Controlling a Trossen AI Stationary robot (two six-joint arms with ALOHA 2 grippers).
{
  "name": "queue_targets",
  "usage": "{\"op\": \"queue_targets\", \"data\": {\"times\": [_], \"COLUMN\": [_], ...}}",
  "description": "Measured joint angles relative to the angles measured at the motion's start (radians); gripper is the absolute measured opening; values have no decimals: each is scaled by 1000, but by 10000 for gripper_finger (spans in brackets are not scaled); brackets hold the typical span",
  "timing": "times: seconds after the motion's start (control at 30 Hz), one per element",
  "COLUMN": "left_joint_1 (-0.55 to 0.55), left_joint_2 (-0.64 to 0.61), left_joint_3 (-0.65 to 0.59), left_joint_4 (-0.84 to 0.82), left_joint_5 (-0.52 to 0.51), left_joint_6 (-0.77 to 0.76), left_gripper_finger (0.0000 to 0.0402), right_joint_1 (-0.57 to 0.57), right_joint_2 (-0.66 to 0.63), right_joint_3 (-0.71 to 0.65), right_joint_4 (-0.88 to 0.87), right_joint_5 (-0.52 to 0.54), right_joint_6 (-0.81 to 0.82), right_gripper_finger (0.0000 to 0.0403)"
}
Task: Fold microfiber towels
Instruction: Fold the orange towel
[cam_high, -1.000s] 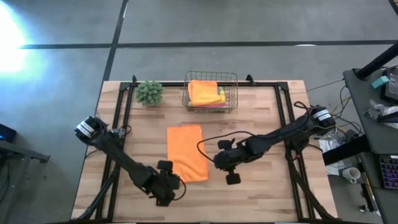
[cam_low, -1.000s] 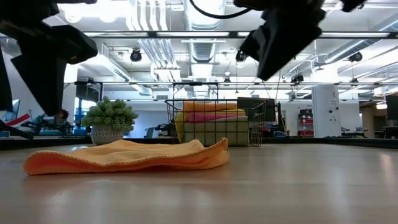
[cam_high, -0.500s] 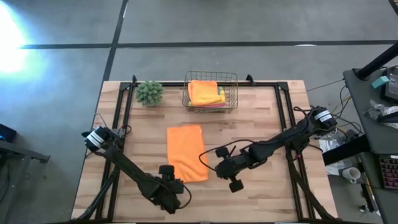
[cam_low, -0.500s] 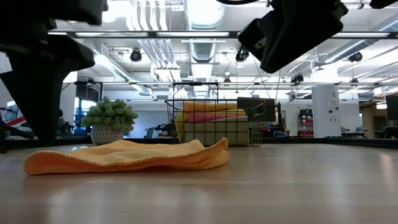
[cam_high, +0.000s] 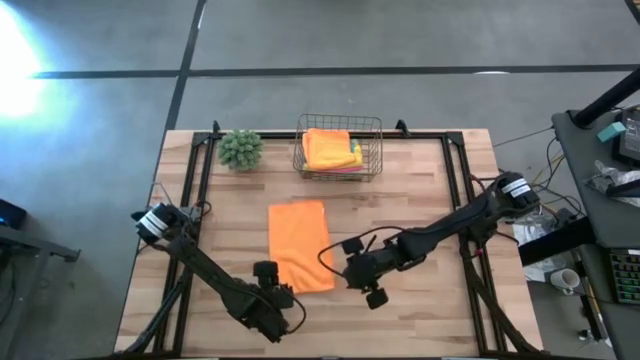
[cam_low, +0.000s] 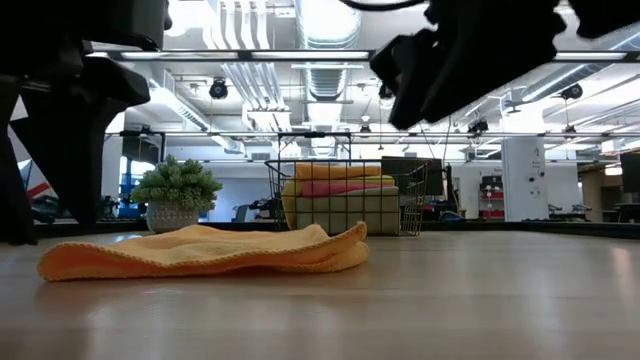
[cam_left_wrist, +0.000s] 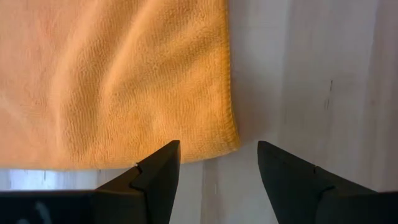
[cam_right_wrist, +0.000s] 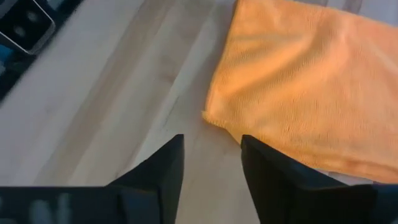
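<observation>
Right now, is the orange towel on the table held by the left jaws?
No, the left gripper stands open just off the towel's corner.

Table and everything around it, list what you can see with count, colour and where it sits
Towel on table: one, orange, folded flat, table centre.
Towels in basket: a stack, orange on top, pink and yellow beneath, count unclear.
Basket: one, wire, back edge of table.
Plant: one, green, back left beside basket.
Table: one, light wood.
Left gripper: open, at towel's near left corner.
Right gripper: open, at towel's near right corner.
</observation>
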Motion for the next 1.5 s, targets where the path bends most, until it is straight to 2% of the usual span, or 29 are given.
{"op": "queue_targets", "data": {"times": [0.2,0.63,0.9,1.07,1.5], "left_joint_1": [0,4,8,10,10], "left_joint_2": [5,5,2,-1,-1], "left_joint_3": [-17,-88,-109,-131,-148], "left_joint_4": [16,88,95,107,120], "left_joint_5": [-25,-36,-61,-67,-65], "left_joint_6": [-1,5,6,5,5], "left_gripper_finger": [199,199,199,199,199], "right_joint_1": [0,-29,-74,-76,-115], "right_joint_2": [91,271,332,366,412], "right_joint_3": [18,126,146,169,231], "right_joint_4": [100,121,123,123,51], "right_joint_5": [4,5,-2,-47,-70], "right_joint_6": [-97,-105,-79,-72,-34], "right_gripper_finger": [169,169,169,169,169]}}
